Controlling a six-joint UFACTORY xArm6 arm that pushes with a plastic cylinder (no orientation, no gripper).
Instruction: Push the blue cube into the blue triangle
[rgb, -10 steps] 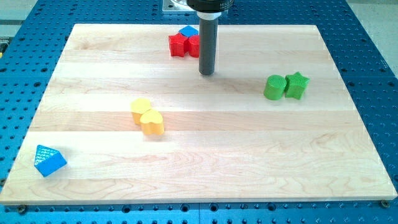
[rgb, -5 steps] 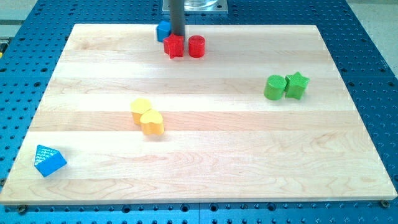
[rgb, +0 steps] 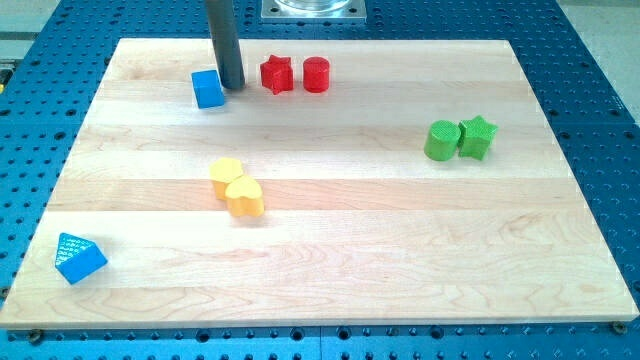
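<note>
One blue cube (rgb: 208, 89) (matte, upright).

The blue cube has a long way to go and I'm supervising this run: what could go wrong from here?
Two risks stand out. My tip sits at the blue cube's right edge, not its upper right, so a push toward the blue triangle at the view's bottom left may glance off or spin the cube. Also, the two yellow blocks lie just right of the straight diagonal path; a drifting cube could clip them.
</note>
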